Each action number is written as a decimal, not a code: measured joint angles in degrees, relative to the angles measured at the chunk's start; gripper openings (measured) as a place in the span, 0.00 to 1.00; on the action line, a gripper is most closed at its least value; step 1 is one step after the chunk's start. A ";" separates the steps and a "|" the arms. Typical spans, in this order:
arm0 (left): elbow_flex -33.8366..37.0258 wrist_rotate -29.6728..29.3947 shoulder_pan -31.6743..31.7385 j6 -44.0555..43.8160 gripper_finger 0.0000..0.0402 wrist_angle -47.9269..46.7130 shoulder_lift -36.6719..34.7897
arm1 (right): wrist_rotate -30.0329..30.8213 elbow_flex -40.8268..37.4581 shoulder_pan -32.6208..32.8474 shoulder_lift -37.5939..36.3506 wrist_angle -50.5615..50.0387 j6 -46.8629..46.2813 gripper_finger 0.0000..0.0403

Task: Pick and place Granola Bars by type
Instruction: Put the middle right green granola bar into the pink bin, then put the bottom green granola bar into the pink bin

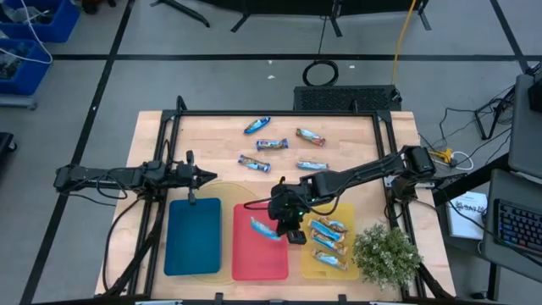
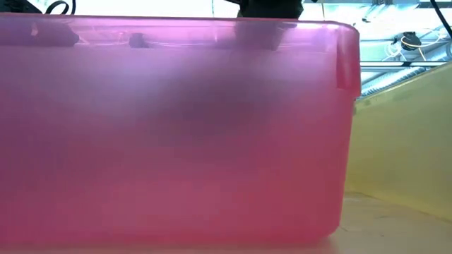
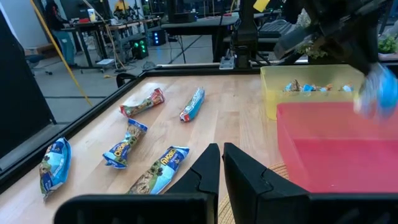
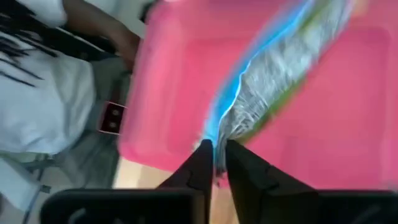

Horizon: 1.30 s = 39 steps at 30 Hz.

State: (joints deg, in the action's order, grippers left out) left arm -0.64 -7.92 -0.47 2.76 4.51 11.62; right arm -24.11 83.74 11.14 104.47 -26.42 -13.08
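Note:
My right gripper (image 1: 286,227) is shut on a blue and silver granola bar (image 1: 264,229) over the red tray (image 1: 254,263). The bar also shows blurred in the left wrist view (image 3: 378,94). Several bars lie flat on the wood at the far middle, among them one (image 1: 257,125) and another (image 1: 254,163). Several more lie in the yellow tray (image 1: 315,269). My left gripper (image 1: 201,177) is shut and empty, over the table's left side beyond the blue tray (image 1: 193,241). My right gripper pinches one end of the bar's wrapper (image 4: 219,138) between its two fingers. The rest of the bar reaches out past the fingertips over the red tray. The bar is lifted above the tray's floor.
The blue, red and yellow trays stand side by side along the near edge. A potted plant (image 1: 385,254) stands at the near right corner. The red tray's wall (image 2: 176,127) fills the low view. A person (image 4: 37,81) shows beyond the table's near edge.

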 joint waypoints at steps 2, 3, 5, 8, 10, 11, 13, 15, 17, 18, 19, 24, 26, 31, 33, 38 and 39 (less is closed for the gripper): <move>0.00 0.00 0.02 -0.02 0.08 -0.02 -0.02 | -1.43 0.00 0.00 0.06 1.08 0.05 0.16; 0.00 0.00 0.00 -0.01 0.08 0.00 -0.01 | -1.66 0.00 0.00 0.07 1.57 0.06 0.19; 0.00 0.00 0.01 0.00 0.08 0.00 -0.02 | -1.37 0.00 0.00 0.04 1.96 0.44 0.24; 0.00 -0.02 0.02 0.00 0.08 -0.02 -0.02 | 1.60 0.00 -0.85 -0.17 0.71 1.68 0.31; 0.00 -0.02 0.02 -0.01 0.08 -0.01 -0.02 | 5.35 0.00 -2.10 -0.94 -2.96 2.87 0.33; 0.00 -0.02 0.01 -0.01 0.08 -0.02 -0.02 | 7.31 0.00 -2.89 -1.60 -5.04 3.97 0.34; 0.00 -0.02 0.02 -0.02 0.08 0.00 -0.02 | 12.52 0.00 -4.62 -2.93 -10.70 6.43 0.35; 0.00 0.00 0.01 0.00 0.08 -0.03 0.00 | 19.21 -0.02 -6.66 -4.54 -16.50 7.95 0.35; 0.00 0.00 0.01 -0.01 0.08 0.02 -0.02 | 25.28 -0.02 -9.15 -6.30 -20.66 8.45 0.34; 0.00 0.00 0.00 -0.02 0.08 -0.02 0.00 | 27.97 -0.02 -10.62 -6.95 -22.25 8.41 0.34; 0.00 0.00 0.01 -0.01 0.08 -0.01 -0.01 | 29.54 -0.02 -12.25 -7.60 -23.36 8.21 0.34; 0.00 0.00 0.01 0.00 0.08 0.00 -0.01 | 28.60 -0.23 -20.37 -8.27 -27.67 9.04 0.35; 0.00 0.00 0.02 0.00 0.08 0.00 -0.02 | 28.34 -1.85 -23.02 -8.30 -27.73 10.52 0.36; 0.00 -0.01 0.01 0.00 0.08 -0.02 0.00 | 26.73 -7.77 -28.26 -8.17 -27.41 12.36 0.38; 0.00 -0.02 0.02 0.00 0.08 0.00 -0.02 | 25.33 -10.08 -29.50 -8.24 -25.25 12.38 0.39; 0.00 -0.02 0.02 0.00 0.08 0.00 -0.02 | 19.57 -13.87 -30.67 -8.21 -19.20 12.28 0.39; 0.00 -0.02 0.02 -0.02 0.08 0.00 0.00 | 19.44 -14.27 -30.65 -8.23 -18.50 12.28 0.39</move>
State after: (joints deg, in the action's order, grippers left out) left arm -0.64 -7.94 -0.45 2.74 4.51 11.61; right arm -4.67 69.47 -19.51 96.23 -44.92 -0.80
